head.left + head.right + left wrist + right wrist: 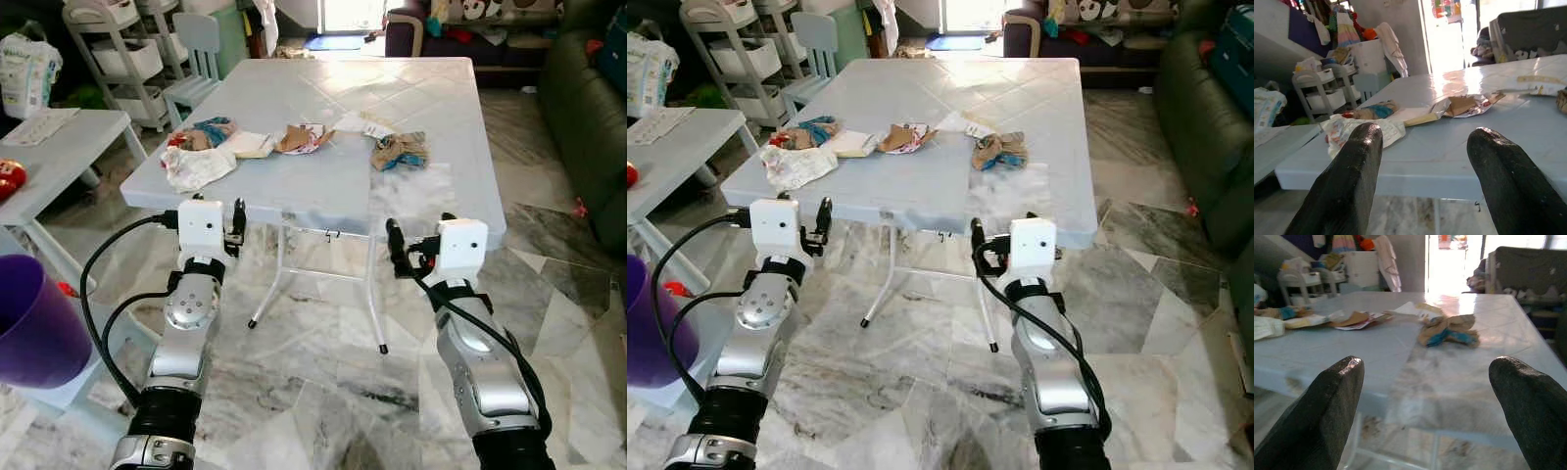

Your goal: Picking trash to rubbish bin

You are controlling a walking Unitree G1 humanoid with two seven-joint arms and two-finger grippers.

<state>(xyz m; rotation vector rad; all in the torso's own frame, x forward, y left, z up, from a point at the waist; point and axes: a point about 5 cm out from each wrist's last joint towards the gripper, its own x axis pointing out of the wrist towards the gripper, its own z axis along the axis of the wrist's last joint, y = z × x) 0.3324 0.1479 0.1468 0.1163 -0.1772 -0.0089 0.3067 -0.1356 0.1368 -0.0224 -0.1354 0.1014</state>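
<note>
Left eye view: trash strewn across desk front — white wrapper, brown wad; purple bin waits low left.
Left wrist view: left claw spread, empty, aimed at wrapper.
Right wrist view: right claw spread, facing wad, short of desk edge.

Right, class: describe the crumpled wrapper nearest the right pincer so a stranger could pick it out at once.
Start at the pale blue folding table and follow the row of litter along its near half. The crumpled brown wrapper lies at the row's right end, ahead of the right pincer. Unlike the flatter papers beside it, it is bunched up with bright blue patches.
</note>
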